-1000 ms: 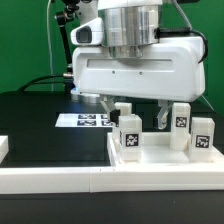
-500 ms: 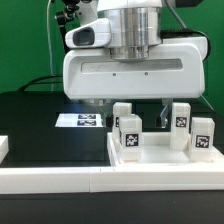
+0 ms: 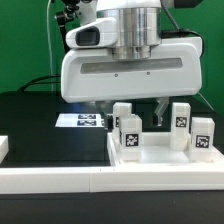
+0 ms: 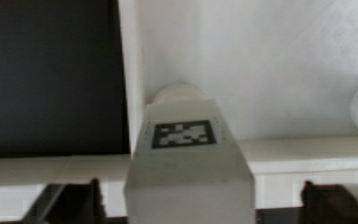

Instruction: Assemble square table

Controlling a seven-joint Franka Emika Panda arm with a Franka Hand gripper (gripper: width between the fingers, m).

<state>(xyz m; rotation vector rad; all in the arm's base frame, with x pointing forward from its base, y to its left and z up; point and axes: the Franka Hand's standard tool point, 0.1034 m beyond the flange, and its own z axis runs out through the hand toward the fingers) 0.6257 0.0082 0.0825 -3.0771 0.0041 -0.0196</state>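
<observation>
I see a tagged leg (image 4: 190, 150) standing between my spread fingers (image 4: 73, 198); they sit wide, gripping nothing.

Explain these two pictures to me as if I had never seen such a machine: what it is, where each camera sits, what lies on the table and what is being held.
The big white and grey body is the end of a robot arm. One picture comes from a camera standing off to the side; the other comes from a camera on the arm's wrist, looking down past its hand.

On the black table lies a white square slab with a raised rim. Four small white blocks, the table's legs, stand on it, each with a black-and-white tag; one is nearest the camera. A flat strip of printed tags lies behind, and a long white rail runs along the front.

In the wrist picture one leg stands between the hand's two dark fingers. They stand wide open and do not pinch it yet.
</observation>
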